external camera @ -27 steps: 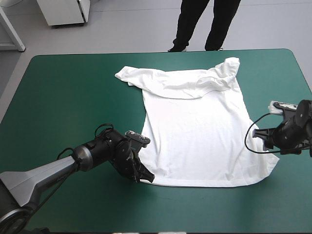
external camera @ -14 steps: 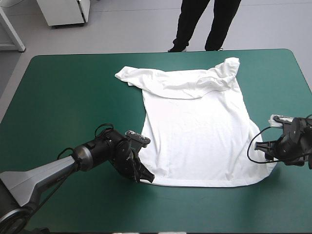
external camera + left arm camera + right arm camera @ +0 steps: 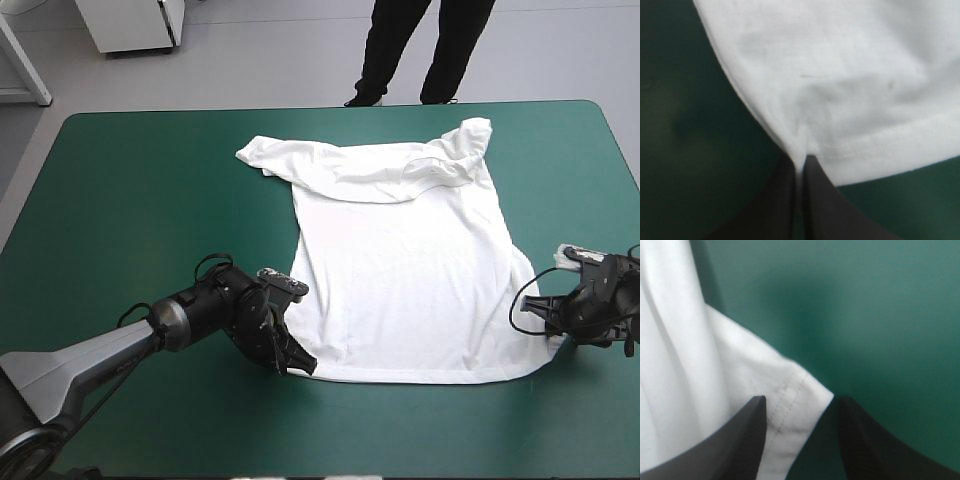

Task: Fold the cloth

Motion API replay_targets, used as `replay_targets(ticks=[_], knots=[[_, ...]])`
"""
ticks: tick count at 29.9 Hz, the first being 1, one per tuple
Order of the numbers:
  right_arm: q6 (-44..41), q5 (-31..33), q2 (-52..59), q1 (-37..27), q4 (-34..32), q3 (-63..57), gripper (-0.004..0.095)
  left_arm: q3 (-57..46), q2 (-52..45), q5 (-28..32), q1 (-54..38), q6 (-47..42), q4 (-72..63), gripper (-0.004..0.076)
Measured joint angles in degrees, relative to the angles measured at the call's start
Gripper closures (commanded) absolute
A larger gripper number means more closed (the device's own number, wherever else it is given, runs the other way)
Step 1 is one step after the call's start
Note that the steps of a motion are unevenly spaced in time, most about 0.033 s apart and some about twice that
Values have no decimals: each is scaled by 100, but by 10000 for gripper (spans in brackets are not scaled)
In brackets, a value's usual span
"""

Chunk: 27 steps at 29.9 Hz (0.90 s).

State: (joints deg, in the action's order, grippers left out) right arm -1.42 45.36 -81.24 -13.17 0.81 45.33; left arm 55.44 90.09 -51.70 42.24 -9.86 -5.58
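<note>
The T-shirt [image 3: 400, 260] lies spread flat on the teal-green bench [image 3: 150, 200], with its bunched collar end toward the far edge and its hem toward the near edge. The left tool [image 3: 298, 364] is pinched almost closed on the hem's near left corner. The right tool [image 3: 550, 322] stands with its fingers apart, and the near right hem corner lies between them.

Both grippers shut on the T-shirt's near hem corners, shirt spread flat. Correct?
Only the left gripper is shut on the T-shirt. The right gripper is open, the hem corner between its fingers, per the right wrist view. The rest holds.
</note>
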Motion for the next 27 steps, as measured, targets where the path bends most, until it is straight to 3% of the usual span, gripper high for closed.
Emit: replay_targets(ticks=[7, 14, 27], knots=[[24, 99, -243, 0, 43, 120, 509, 0, 0, 15, 0, 0, 0, 746], [142, 35, -356, -11, 161, 182, 925, 0, 0, 26, 0, 36, 0, 746], [306, 91, -78, -19, 625, 145, 925, 247, 28, 137, 0, 42, 103, 746]])
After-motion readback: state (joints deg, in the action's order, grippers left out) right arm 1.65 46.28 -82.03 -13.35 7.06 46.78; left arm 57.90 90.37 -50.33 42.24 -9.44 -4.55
